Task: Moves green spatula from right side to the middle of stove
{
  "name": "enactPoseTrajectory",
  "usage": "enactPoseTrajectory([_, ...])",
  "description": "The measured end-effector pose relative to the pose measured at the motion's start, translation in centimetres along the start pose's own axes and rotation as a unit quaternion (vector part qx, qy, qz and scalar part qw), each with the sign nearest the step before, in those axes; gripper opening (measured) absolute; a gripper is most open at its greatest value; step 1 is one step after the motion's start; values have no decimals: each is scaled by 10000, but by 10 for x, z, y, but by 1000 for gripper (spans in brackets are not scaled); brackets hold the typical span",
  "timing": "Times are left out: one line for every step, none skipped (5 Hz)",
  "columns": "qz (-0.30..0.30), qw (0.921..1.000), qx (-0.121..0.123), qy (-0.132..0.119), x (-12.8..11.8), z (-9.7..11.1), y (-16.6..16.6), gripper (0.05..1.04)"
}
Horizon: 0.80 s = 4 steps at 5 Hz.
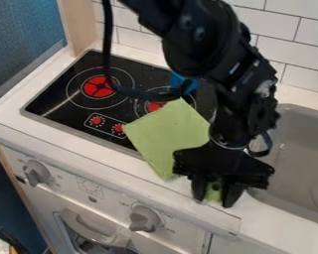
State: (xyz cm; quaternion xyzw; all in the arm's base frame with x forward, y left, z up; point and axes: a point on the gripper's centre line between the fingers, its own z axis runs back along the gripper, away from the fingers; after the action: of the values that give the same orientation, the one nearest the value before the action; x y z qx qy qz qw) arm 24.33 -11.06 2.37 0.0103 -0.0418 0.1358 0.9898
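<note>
The white counter (63,135) bears a stove (50,101), green cloth (166,130), blue object (178,81).

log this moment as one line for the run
gripper at green spatula | over counter, right of stove | green cloth overlapping stove edge | grip unclear

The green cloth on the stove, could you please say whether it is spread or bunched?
The cloth is spread: flat and straight-edged over the front edge of the stove. Whether doubled, I cannot tell.
</note>
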Motion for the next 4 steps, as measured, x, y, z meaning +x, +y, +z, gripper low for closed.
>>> enactPoseTrajectory([52,10000,24,79,-1,0,3,427])
enactPoseTrajectory([370,9992,-23,136,2,23,4,426])
enactPoseTrajectory([977,9947,269,-178,8,56,0,427])
enactPoseTrajectory([1455,9891,-157,-125,17,82,-8,426])
